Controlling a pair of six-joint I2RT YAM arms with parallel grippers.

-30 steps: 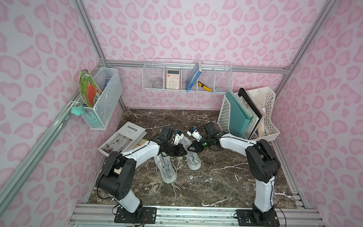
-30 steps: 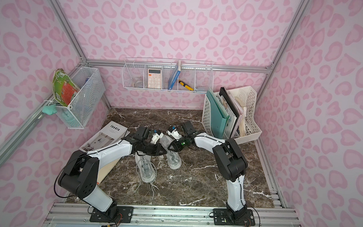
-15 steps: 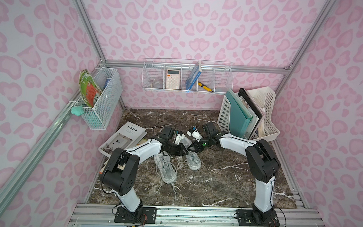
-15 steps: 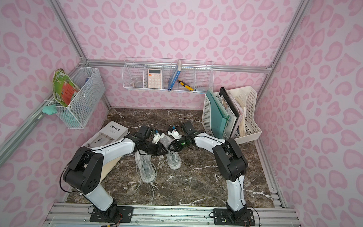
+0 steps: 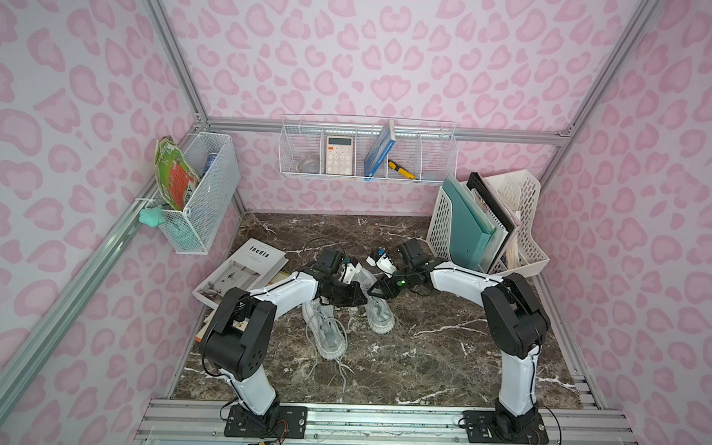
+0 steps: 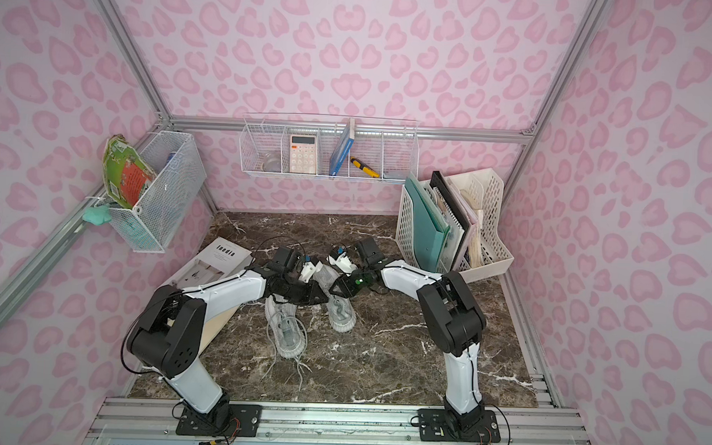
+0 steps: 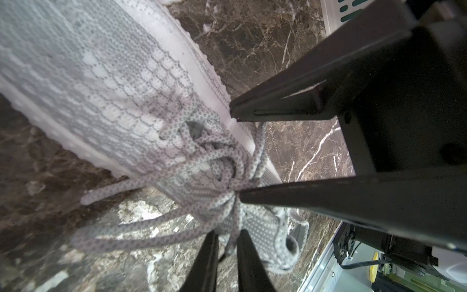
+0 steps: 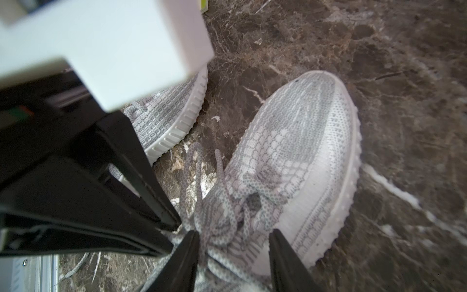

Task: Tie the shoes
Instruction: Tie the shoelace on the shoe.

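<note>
The step in hand looks like drawing up the bow on the light grey knit sneaker with a ribbed pale sole (image 5: 379, 316), which lies mid-table on the dark brown marble-patterned tabletop (image 5: 443, 357), toe away from the arm bases, just beside its twin sneaker (image 5: 328, 336) on the robot's left. Both arms meet over its throat. The left gripper (image 7: 228, 241) has its jaws nearly together with a strand of the grey-white speckled laces (image 7: 219, 161) running between them, so I judge it pinched. The right gripper (image 8: 233, 233) stands with jaws apart, straddling the bunched knot without clamping anything. The laces here are gathered in a thick tangle at the tongue, with rounded loops lying off one side onto the tabletop; whether that makes a finished bow I cannot tell. Next, the right gripper likely needs to take the opposite loop so both can pull outward evenly. The twin's laces lie slack around it, ends trailing toward the bases, so it looks untied
</note>
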